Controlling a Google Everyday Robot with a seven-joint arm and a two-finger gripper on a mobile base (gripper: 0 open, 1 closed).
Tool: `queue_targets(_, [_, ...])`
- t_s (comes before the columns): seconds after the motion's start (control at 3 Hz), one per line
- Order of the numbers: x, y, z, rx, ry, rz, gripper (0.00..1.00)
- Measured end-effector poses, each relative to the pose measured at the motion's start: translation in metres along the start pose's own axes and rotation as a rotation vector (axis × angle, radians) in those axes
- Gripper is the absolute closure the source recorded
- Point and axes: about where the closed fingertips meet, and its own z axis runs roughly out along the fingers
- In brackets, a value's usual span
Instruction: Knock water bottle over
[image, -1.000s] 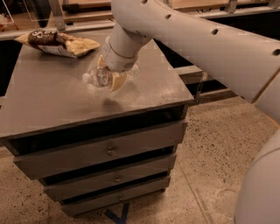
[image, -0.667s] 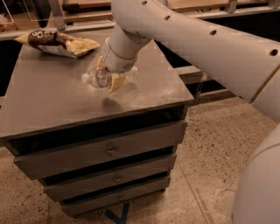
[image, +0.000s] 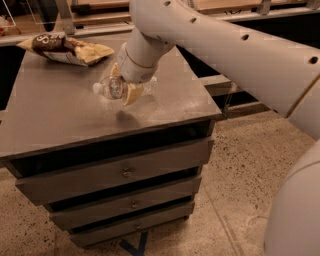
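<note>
A worn grey cabinet (image: 125, 172) with three knobbed drawers stands on speckled tan terrazzo flooring (image: 235, 175), with blue tape (image: 134, 245) on the floor below its front edge and dark, wood-topped shelving (image: 95, 19) beyond its far edge.

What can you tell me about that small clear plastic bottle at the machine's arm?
The small clear ribbed plastic water bottle has a white cap pointing left and a label band beside it. It lies on its side, not upright, seemingly just above the grey drawer cabinet's top, where a shadow falls. The robot's gripper is opening around its middle, tan fingers on both sides.
</note>
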Motion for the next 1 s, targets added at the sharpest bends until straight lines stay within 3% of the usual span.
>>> queue_targets(0.33, [-0.0004,-0.0008,-0.0003,0.004,-0.003,0.004,0.12])
queue_targets(0.67, [-0.0003,-0.0016,-0.0012,0.012,-0.005,0.010,0.00])
queue_targets(1.0, [-0.0001,-0.0018,-0.0020,0.018,-0.006,0.014,0.00])
